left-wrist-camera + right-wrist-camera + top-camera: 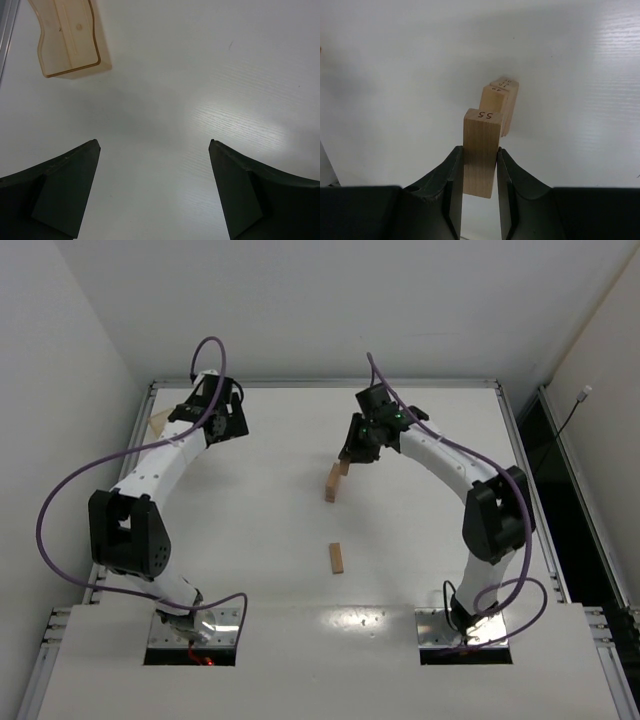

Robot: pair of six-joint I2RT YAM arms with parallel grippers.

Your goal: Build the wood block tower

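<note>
My right gripper is shut on a light-tan wood block marked 55 and holds it on end. Just beyond it stands the tower, a short stack of numbered planks on the white table. In the top view the right gripper hovers over the table's middle, with the held block right next to the tower. One loose wood block lies flat nearer the arm bases. My left gripper is open and empty above bare table at the far left.
A translucent amber box lies at the far left by the table's raised rim, also seen in the top view. Walls stand close behind and to the left of the white table.
</note>
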